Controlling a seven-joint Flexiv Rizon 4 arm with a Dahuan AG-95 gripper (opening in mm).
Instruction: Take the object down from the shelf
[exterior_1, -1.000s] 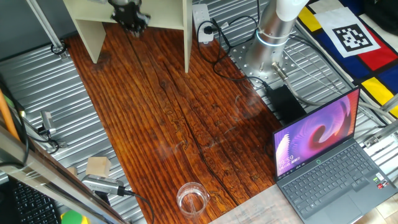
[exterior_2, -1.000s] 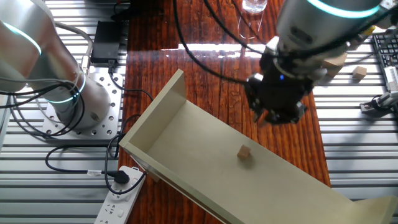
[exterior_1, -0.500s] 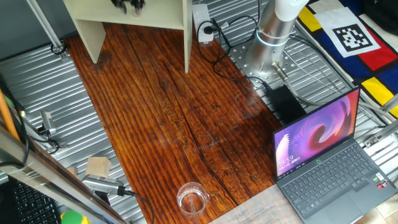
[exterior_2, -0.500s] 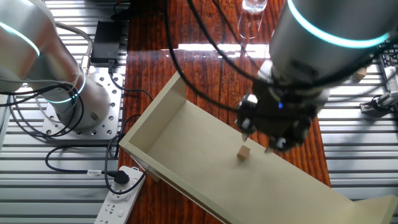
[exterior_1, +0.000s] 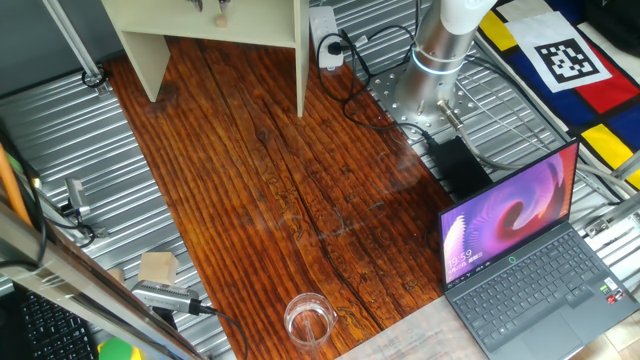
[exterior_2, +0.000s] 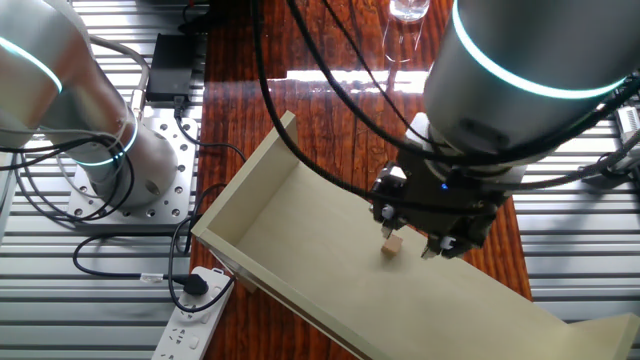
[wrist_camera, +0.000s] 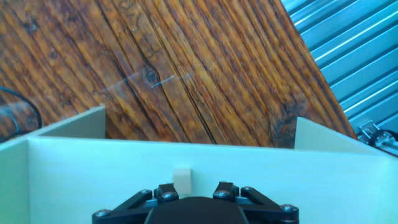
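Observation:
The shelf is a cream-beige board unit at the far end of the wooden table; it also shows in one fixed view and in the hand view. The object is a tiny tan wooden cube that sits on the shelf's top board. In the hand view the object lies between the black jaws, closer to the left one. My gripper hangs just over the cube with its jaws apart and nothing gripped. In one fixed view only its fingertips show at the top edge.
A clear glass cup stands at the table's near edge. A flat tan square block lies off the table's left side. An open laptop is at the right. A power strip and cables lie beside the shelf by the robot base.
My gripper has moved from in front of the shelf to over its top board and up a little until the jaws straddle the small cube. The cube has not moved.

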